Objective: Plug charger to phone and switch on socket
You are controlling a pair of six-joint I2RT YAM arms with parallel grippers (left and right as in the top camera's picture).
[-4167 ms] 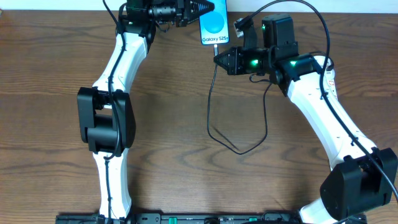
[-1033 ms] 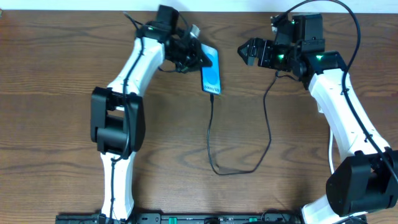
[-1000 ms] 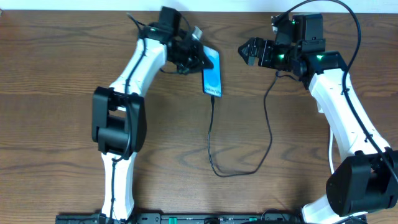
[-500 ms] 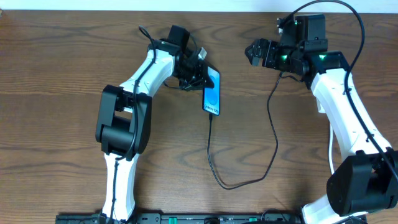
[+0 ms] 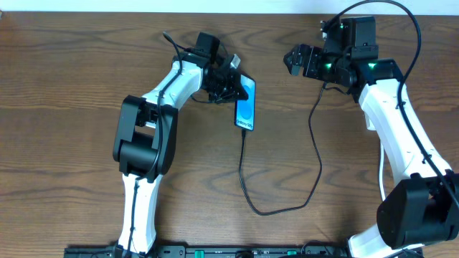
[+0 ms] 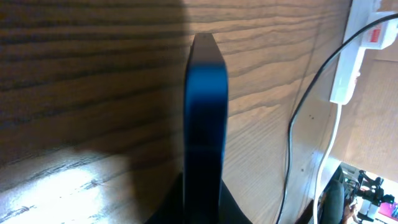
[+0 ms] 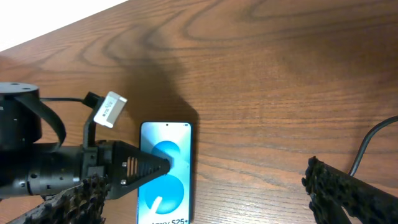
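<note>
Since charger (image 5: 239, 172) looks seated in phone (image 5: 245, 109) lower end, remaining: socket (image 6: 351, 56) switch.
phone: screen up, mid-table, long axis near-far; reads "Galaxy S25+".
left gripper (image 5: 231, 84): clamped on phone's left edge.
right gripper (image 5: 295, 60): wide, empty, right of phone.
socket: left wrist view only, right of phone, under right arm.

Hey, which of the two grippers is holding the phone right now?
The left gripper: its jaws are shut on the phone's edge. The right gripper hangs open and empty, off to the phone's side.
</note>
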